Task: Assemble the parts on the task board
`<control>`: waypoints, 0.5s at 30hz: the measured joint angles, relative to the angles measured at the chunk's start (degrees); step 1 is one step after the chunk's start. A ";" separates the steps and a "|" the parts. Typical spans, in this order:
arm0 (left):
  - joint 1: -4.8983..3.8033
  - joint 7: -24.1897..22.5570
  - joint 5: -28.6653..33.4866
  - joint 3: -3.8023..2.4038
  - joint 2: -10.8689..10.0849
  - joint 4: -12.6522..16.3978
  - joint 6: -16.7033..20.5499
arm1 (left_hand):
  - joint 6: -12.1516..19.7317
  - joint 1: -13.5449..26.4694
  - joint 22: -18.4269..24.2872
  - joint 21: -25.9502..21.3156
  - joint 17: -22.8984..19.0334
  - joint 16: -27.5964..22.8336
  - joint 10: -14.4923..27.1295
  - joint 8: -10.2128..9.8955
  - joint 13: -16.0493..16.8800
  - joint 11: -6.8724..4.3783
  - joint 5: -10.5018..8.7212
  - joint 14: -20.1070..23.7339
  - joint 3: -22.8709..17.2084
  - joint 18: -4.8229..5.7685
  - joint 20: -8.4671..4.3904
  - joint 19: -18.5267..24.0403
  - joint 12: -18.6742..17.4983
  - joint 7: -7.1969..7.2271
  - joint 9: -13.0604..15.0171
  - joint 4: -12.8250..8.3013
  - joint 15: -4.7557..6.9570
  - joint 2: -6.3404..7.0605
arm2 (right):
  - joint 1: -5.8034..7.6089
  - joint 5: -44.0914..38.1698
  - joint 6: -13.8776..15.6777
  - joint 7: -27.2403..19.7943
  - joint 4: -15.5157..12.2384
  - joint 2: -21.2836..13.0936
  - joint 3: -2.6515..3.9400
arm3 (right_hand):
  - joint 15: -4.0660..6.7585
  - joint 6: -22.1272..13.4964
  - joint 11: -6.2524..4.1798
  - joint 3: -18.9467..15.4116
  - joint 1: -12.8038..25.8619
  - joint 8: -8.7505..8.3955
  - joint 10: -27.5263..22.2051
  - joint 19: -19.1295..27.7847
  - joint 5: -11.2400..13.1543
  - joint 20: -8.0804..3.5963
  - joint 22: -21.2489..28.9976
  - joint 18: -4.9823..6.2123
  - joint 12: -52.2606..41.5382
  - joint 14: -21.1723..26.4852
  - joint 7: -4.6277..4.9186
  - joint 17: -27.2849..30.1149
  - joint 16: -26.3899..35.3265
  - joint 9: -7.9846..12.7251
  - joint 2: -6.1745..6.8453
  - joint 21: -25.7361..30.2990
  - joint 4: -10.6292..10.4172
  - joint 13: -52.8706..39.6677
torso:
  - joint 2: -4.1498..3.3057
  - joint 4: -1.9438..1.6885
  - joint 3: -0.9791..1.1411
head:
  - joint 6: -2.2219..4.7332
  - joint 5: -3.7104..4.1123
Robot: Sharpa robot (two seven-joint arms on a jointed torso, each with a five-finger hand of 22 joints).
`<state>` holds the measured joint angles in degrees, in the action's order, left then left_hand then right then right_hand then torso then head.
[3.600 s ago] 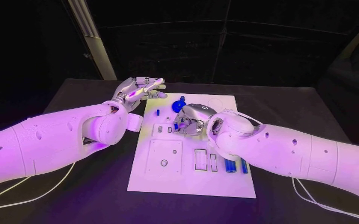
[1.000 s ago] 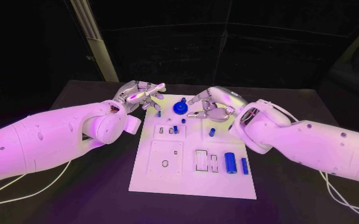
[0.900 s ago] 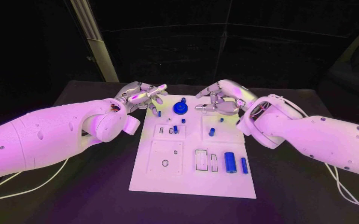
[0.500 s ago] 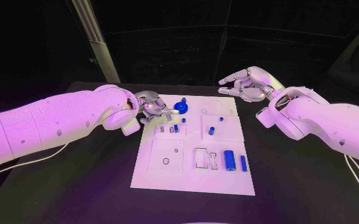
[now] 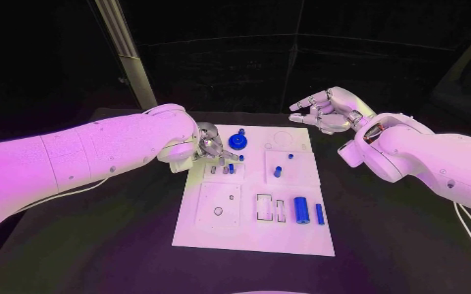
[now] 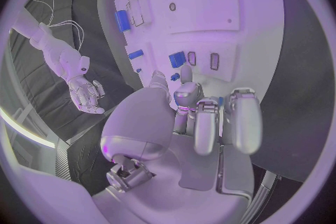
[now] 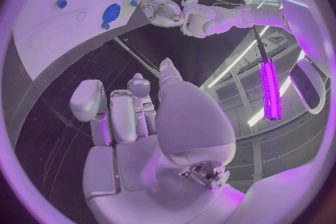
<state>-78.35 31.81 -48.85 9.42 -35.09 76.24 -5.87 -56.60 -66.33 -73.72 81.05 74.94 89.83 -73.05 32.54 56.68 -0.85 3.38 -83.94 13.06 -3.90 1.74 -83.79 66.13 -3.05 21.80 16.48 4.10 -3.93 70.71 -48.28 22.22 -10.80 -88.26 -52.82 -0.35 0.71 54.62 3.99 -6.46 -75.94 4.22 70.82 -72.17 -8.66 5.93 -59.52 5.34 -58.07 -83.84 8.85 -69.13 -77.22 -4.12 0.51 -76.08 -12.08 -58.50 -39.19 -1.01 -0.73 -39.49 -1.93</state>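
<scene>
Head view: the white board lies in the middle of the black bench, with small blue parts scattered over it and a round blue part near its far end. The left hand hangs low over the board's far left corner, its fingers curled downward; whether they hold anything cannot be told. The right hand hovers beyond the board's far right corner, fingers partly curled and holding nothing.
</scene>
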 measured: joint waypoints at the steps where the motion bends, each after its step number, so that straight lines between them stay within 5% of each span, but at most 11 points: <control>1: -0.02 0.33 -0.19 0.00 0.38 -0.22 -0.13 | 0.19 0.00 -0.13 0.00 0.00 0.00 -0.17 0.37 0.13 -0.17 0.00 -0.12 0.13 0.00 -0.02 -0.02 0.19 0.19 0.32 -0.13 0.12 0.00 | 0.00 0.00 -0.07 0.07 0.07 0.08 0.00 | 0.00 0.00 0.00 0.00 0.00 0.00 0.00 0.00 0.00 0.00 0.00 0.00 0.00 0.00 0.00 0.00 0.00 0.00 0.00 0.00 0.00 0.00 | 0.00 0.01 0.01 | 0.00 -0.01; 15: -0.15 3.12 -1.51 0.60 3.87 -2.55 -2.32 | 0.93 0.00 -0.64 0.22 -0.01 0.00 -0.16 1.33 0.74 -0.17 0.00 -0.21 0.44 -0.01 -0.02 -0.02 0.43 0.10 1.60 -0.13 0.21 0.00 | 0.01 -0.12 -1.11 1.28 1.05 1.12 0.00 | 0.00 0.00 0.00 -0.14 0.00 0.00 0.00 0.00 0.00 0.00 0.17 0.00 0.00 0.00 0.00 0.11 0.22 0.01 0.00 0.25 -0.14 0.08 | -0.07 -0.08 -0.02 | -0.39 0.07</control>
<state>-78.51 34.93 -50.37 10.02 -31.22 73.68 -8.19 -55.67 -66.33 -74.36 81.26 74.93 89.83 -73.21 33.87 57.42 -1.02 3.38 -84.15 13.50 -3.91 1.71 -83.81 66.57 -2.95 23.40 16.35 4.31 -3.93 70.73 -48.40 21.11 -9.52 -87.21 -51.70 -0.35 0.71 54.62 3.99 -6.60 -75.94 4.22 70.82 -72.17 -8.66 5.93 -59.34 5.34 -58.06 -83.84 8.86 -69.02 -77.00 -4.12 0.50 -75.82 -12.22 -58.43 -39.27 -1.08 -0.75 -39.88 -1.87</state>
